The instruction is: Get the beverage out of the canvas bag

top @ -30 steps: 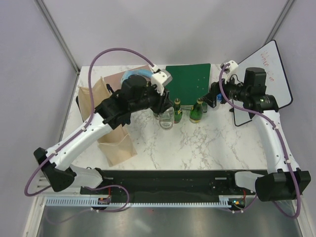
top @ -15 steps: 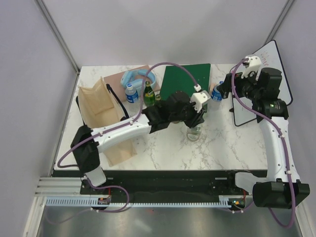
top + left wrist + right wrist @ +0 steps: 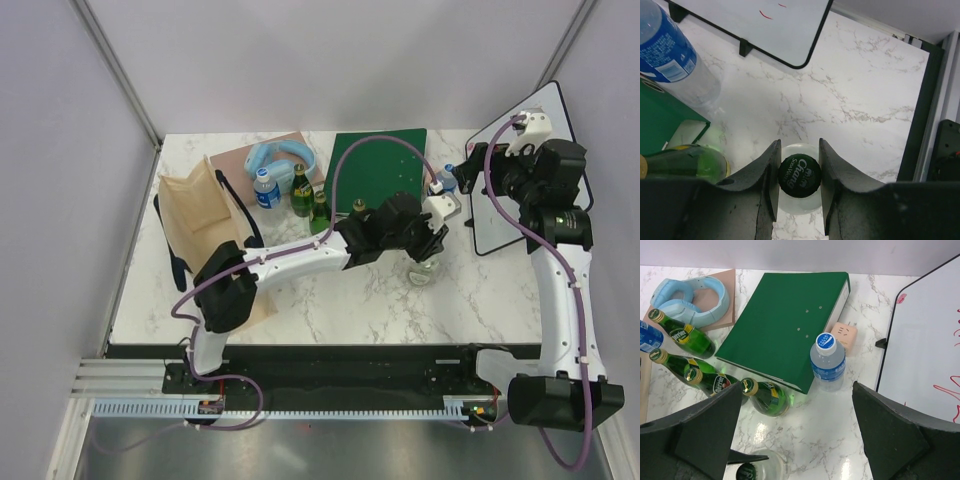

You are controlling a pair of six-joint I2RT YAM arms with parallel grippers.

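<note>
The beige canvas bag [image 3: 198, 212] with dark strap handles stands at the table's left side. My left gripper [image 3: 432, 240] is far to its right and is shut on the neck of a clear glass soda bottle [image 3: 427, 270], which hangs upright. In the left wrist view both fingers [image 3: 771, 170] press the black "Chang" cap [image 3: 799, 174]. The bottle also shows in the right wrist view [image 3: 762, 469]. My right gripper [image 3: 470, 186] is open and empty, raised near the back right [image 3: 796, 405].
A green binder [image 3: 380, 165] lies at the back centre, with a water bottle [image 3: 447, 180] and a whiteboard [image 3: 520, 150] to its right. Four green bottles [image 3: 320, 208], a second water bottle [image 3: 265, 187] and blue headphones [image 3: 282, 155] sit between the bag and the binder.
My left arm has swept from the middle of the table to the right of centre, carrying the clear bottle. My right arm has pulled up and back towards the whiteboard.
</note>
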